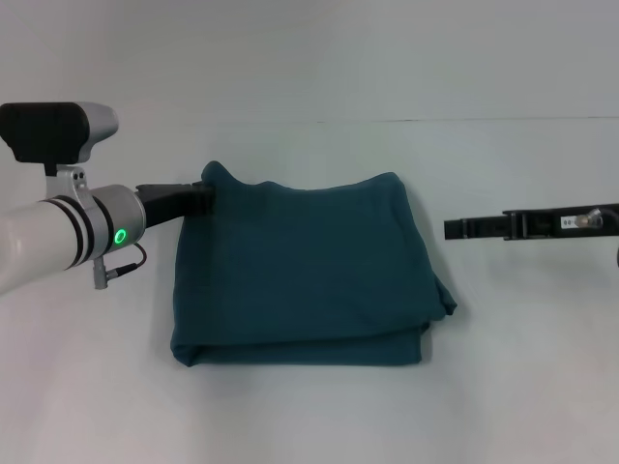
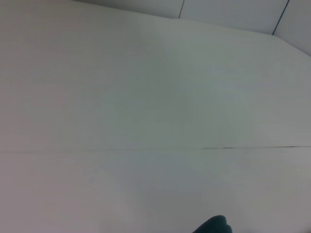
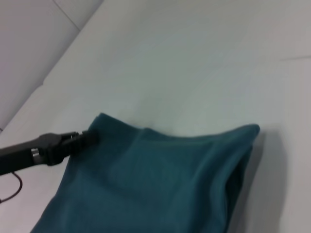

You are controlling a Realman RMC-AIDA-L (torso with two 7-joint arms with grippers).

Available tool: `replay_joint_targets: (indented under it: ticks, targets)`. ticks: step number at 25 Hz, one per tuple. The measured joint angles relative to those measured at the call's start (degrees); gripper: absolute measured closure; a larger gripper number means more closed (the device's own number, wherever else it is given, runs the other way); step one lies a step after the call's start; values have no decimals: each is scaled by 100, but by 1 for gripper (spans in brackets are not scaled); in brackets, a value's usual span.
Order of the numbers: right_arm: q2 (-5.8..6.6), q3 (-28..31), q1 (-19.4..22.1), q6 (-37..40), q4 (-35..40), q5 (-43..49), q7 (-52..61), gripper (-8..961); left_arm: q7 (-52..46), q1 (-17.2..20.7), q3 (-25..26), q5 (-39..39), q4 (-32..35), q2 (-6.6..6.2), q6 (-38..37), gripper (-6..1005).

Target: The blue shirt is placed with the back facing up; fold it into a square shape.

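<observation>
We are looking down on a plain white table (image 1: 309,416) with only the blue shirt (image 1: 305,271) lying on it, folded into a thick, roughly square bundle near the middle. A thin seam line (image 1: 464,120) is running across the surface behind the shirt, and nothing else is sitting around the cloth to block either arm.

Our left gripper (image 1: 205,196) is reaching in from the left and meeting the shirt at its far-left corner, where the cloth is rising into a small peak. The fingertips are closed on that corner, pinching a bit of fabric; the right wrist view is showing the same dark tip (image 3: 83,138) pressed into the raised corner of the shirt (image 3: 155,184).

Our right gripper (image 1: 455,229) is hanging level just beside the shirt's right edge, apart from the cloth and holding nothing. We cannot tell how far its fingers are parted.

The shirt's near edge is showing stacked layers, and its near-right corner is bulging outward a little. Open tabletop is lying on every side, narrowest at the front. In the left wrist view only a dark scrap of the shirt (image 2: 214,225) is peeking in over bare table.
</observation>
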State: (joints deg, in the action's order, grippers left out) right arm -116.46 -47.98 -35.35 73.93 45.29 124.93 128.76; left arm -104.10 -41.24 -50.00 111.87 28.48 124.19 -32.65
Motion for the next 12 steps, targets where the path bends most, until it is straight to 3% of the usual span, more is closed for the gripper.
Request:
replay_joint_targets:
  ticks: [3,12]
  targets:
    - [65,-4,36,130,-98,3,-5,130,2,0,-4,-97,0,0,5,879]
    - [97,-2,102,615,-254,5,-26,145,0,2,8,-122,0,-7,12,948]
